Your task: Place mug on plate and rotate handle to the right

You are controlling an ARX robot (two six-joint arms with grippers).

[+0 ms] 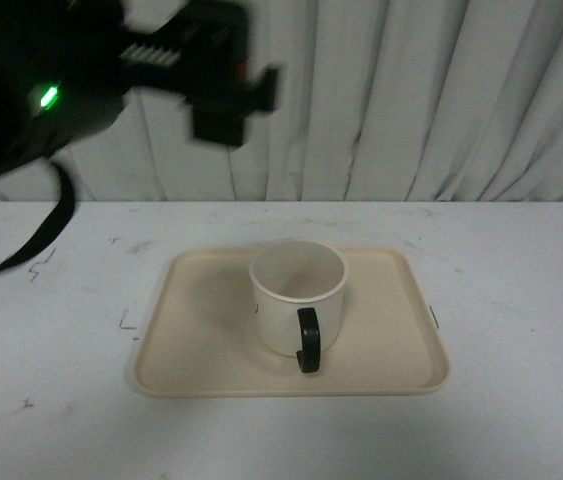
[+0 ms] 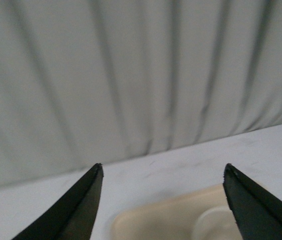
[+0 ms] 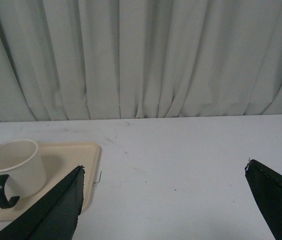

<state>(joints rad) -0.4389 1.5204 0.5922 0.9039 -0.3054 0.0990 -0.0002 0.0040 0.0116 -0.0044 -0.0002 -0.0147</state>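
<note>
The cream-white mug (image 1: 297, 293) stands upright on the beige plate (image 1: 191, 345) in the middle of the table. Its black handle (image 1: 308, 340) points toward me, at the front of the mug. No smiley face shows. My left gripper (image 1: 231, 100) is open and empty, raised high at the upper left, well above and on the near side of the plate. In the left wrist view my left gripper (image 2: 163, 170) frames the plate's corner (image 2: 156, 220) and the mug's rim (image 2: 213, 225). My right gripper (image 3: 165, 167) is open over bare table, right of the plate (image 3: 88, 152); the mug (image 3: 15, 167) and handle (image 3: 1, 191) show there.
A white table (image 1: 521, 300) spreads around the plate. A pleated white curtain (image 1: 411, 100) hangs behind the table's far edge. A black cable (image 1: 46, 235) loops down from the left arm to the table at far left.
</note>
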